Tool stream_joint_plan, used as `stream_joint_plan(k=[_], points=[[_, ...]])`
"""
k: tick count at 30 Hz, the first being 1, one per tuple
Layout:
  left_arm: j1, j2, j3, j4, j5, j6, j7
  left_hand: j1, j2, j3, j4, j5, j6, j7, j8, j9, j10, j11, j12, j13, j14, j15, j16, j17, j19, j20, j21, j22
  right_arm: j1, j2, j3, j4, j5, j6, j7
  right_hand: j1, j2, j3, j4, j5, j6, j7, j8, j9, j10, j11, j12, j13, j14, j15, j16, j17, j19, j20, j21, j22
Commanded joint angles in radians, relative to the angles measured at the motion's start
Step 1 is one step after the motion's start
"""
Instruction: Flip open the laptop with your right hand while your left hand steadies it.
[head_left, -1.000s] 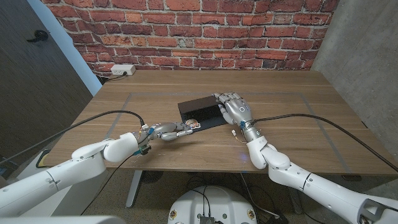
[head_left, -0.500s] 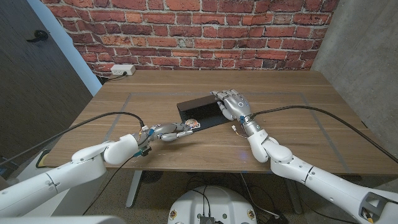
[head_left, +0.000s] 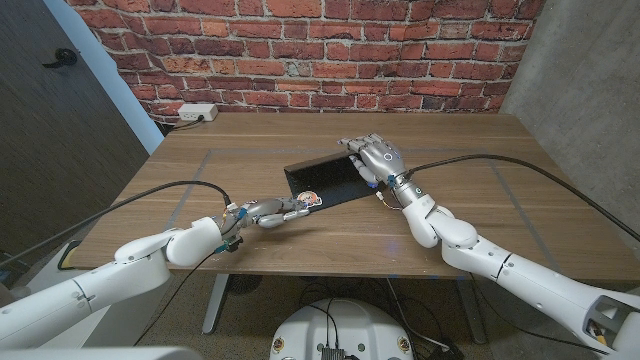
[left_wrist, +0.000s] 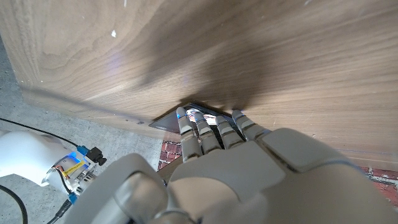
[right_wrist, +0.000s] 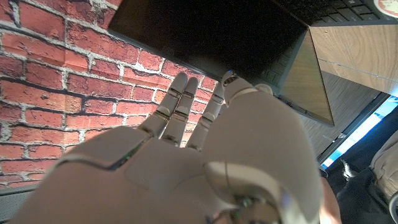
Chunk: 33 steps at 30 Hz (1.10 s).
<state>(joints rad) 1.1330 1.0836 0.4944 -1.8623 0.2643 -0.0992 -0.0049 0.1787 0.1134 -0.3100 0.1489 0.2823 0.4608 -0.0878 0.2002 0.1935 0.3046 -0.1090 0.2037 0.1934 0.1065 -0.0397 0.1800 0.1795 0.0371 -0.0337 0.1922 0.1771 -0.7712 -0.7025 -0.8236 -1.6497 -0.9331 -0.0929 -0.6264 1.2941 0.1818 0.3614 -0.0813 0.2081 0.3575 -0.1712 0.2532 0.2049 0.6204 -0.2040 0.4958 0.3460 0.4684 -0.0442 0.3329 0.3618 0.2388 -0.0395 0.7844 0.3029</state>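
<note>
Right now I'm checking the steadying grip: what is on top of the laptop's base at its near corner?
The left hand has its fingertips on the near corner of the laptop, beside a round sticker. What lies under those fingertips is covered.

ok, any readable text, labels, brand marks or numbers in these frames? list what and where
No text can be read in any view.
Laptop: a round sticker sits on its near left corner by the left hand; its print is too small and blurred to read.
White power strip by the brick wall: no legible marking.
</note>
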Motion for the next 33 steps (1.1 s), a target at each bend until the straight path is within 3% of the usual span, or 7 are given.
stream_joint_plan(k=[1,33], points=[[-0.001,-0.006,0.000,0.016,-0.006,-0.007,0.009,0.007,-0.004,-0.005,0.000,0.004,0.007,-0.004,0.008,0.002,0.007,0.001,0.005,0.002,0.002,-0.097,0.008,0.004,-0.004,-0.015,0.003,0.000,0.071,-0.012,0.004,0.018,-0.021,0.072,0.061,-0.009,0.002,0.005,-0.002,0.001,0.008,0.000,0.009,0.000,0.007,0.001,0.006,0.003,0.010,-0.195,0.006,0.003,0.004,-0.154,0.005,0.002],[-0.023,-0.019,-0.003,0.059,-0.027,-0.040,0.019,0.008,-0.003,-0.003,-0.003,0.006,0.004,-0.006,0.007,0.002,0.004,-0.002,0.004,0.002,-0.011,-0.099,0.003,0.004,-0.013,-0.017,0.000,-0.001,0.297,0.054,-0.011,0.122,0.038,0.246,0.275,-0.012,0.003,0.008,-0.004,0.000,-0.005,0.003,-0.001,0.001,0.005,-0.001,-0.003,0.005,0.008,-0.195,-0.002,-0.003,-0.002,-0.155,0.019,-0.002]])
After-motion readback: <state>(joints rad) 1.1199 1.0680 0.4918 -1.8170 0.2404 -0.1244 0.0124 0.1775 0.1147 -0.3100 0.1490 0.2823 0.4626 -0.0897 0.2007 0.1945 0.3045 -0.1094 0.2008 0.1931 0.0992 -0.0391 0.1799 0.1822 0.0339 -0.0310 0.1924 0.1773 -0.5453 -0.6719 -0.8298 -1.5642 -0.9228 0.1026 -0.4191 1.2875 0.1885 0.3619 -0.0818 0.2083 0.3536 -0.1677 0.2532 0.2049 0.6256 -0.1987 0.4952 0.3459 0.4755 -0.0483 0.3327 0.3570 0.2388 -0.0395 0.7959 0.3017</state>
